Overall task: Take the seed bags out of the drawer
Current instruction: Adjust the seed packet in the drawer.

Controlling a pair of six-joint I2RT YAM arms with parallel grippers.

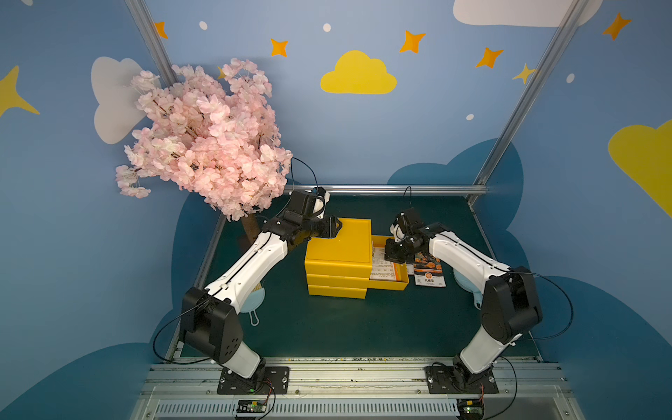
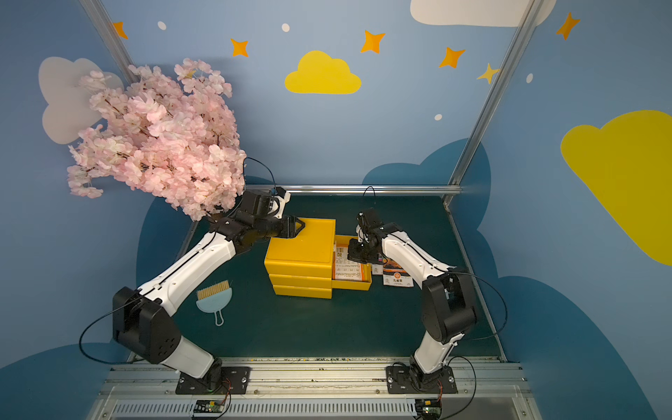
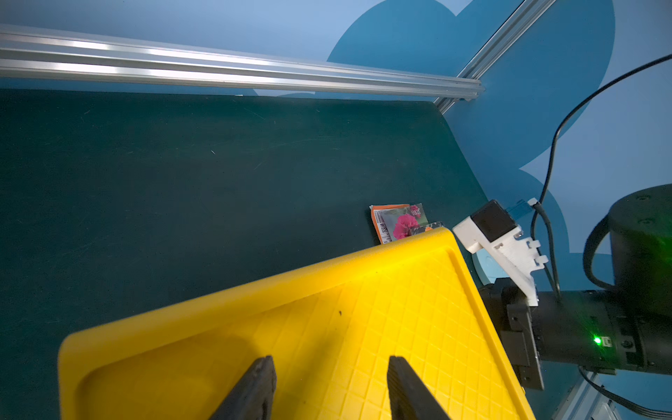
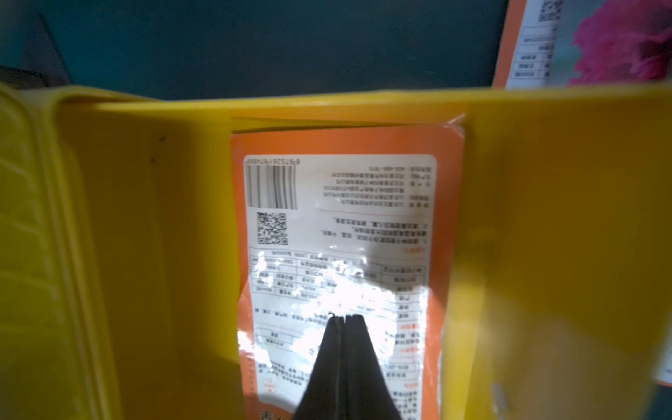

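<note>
- Black fingers (image 4: 327, 363) of the right claw (image 4: 343, 317) fill the near part of the right wrist view. They are pressed tight together with no gap. Their tips sit on the shiny back of a seed bag (image 4: 338, 218). Whether they nip a bit of it cannot be told.
- That seed bag lies flat in the drawer (image 4: 527, 218), with its barcode side up. It is close against one long wall, and there is bare yellow floor on its other side.
- The drawer is pulled out of the yellow cabinet (image 1: 338, 240), toward the robot's right.
- Two more bags lie out on the bench (image 1: 327, 327), just beside the drawer. One is an orange-flower bag (image 1: 429, 271) and one is a pink-flower bag (image 3: 402, 225).
- The left claw (image 3: 331, 360) is partly open and holds nothing. It sits low over the cabinet top, maybe to stop the cabinet from sliding.
- The bag in the drawer looks very light and thin. It should bend easily and not break.
- Its skin is glossy, so it is likely slippery. Closed fingers may just slide over it.
- No edge sticks up much, so it may be hard to grab from above.
- The best place to take hold looks like the long edge beside the bare floor. There is room there for one finger to slip under, but the claw would have to open first.
- A soft pinch should be enough. A hard squeeze would only crease the bag.
</note>
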